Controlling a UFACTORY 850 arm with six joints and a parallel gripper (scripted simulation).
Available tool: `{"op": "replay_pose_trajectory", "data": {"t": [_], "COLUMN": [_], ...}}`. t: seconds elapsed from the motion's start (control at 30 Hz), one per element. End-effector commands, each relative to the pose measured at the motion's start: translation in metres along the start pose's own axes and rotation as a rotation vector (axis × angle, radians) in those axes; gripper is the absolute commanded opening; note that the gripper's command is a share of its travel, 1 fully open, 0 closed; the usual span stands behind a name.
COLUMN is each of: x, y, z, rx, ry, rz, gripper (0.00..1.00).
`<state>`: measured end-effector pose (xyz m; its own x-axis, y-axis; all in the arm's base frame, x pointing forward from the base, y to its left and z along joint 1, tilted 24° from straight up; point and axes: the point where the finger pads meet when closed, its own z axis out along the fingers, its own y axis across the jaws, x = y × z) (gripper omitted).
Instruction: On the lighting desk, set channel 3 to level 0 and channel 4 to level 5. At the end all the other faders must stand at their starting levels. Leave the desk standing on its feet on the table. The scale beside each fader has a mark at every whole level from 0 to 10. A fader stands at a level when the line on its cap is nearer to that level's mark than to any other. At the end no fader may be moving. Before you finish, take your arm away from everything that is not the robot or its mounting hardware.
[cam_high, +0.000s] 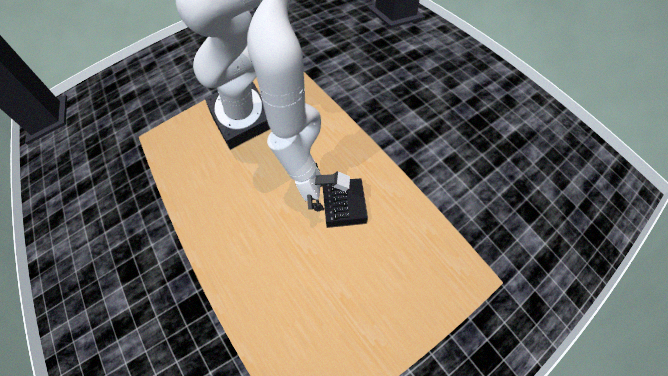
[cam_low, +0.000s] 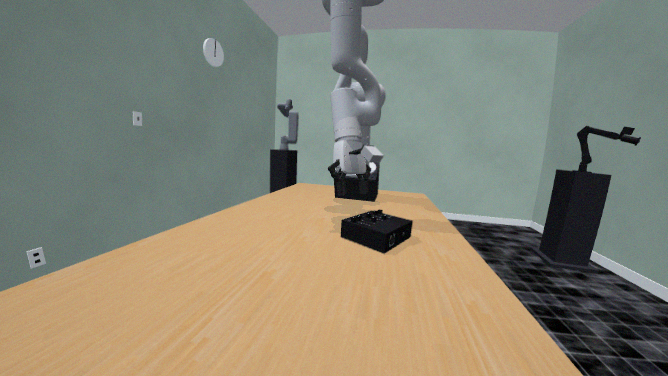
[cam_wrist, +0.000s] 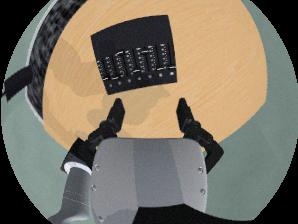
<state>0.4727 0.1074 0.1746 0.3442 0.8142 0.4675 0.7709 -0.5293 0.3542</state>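
The black lighting desk (cam_high: 358, 200) (cam_low: 364, 236) (cam_wrist: 135, 36) lies flat on the table. Its row of faders shows in the wrist view, with thin white cap lines at different heights. The channel numbers and scale marks are too small to read, so I cannot tell the exact levels of channels 3 and 4. My gripper (cam_high: 315, 203) (cam_low: 352, 175) (cam_wrist: 150, 104) is open and empty. It hangs above the table on the robot-base side of the desk, apart from it. In the top view a pale block on the wrist hides one corner of the desk.
The wooden table (cam_high: 300, 280) (cam_low: 250, 300) (cam_wrist: 235, 65) carries the arm's black base (cam_high: 231, 138) (cam_low: 356, 190) behind the gripper. Two pedestals (cam_low: 283, 170) (cam_low: 575, 215) with other arms stand away from the table.
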Motion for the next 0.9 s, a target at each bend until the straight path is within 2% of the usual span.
{"op": "replay_pose_trajectory", "data": {"t": [0.0, 0.23, 0.3, 0.37, 0.57, 0.8, 0.87], "x": [0.006, 0.011, 0.011, 0.013, 0.018, 0.033, 0.033], "y": [0.017, 0.042, 0.042, 0.046, 0.048, 0.029, 0.029], "z": [-0.002, -0.009, -0.009, -0.012, -0.022, -0.032, -0.032], "rx": [-0.078, -0.185, -0.185, -0.235, -0.261, -0.280, -0.280], "ry": [-0.026, -0.054, -0.054, -0.070, -0.066, -0.063, -0.063], "rz": [0.173, 0.511, 0.511, 0.680, 0.931, 1.269, 1.269], "gripper": [1.00, 1.00, 1.00, 1.00, 1.00, 1.00, 1.00]}}
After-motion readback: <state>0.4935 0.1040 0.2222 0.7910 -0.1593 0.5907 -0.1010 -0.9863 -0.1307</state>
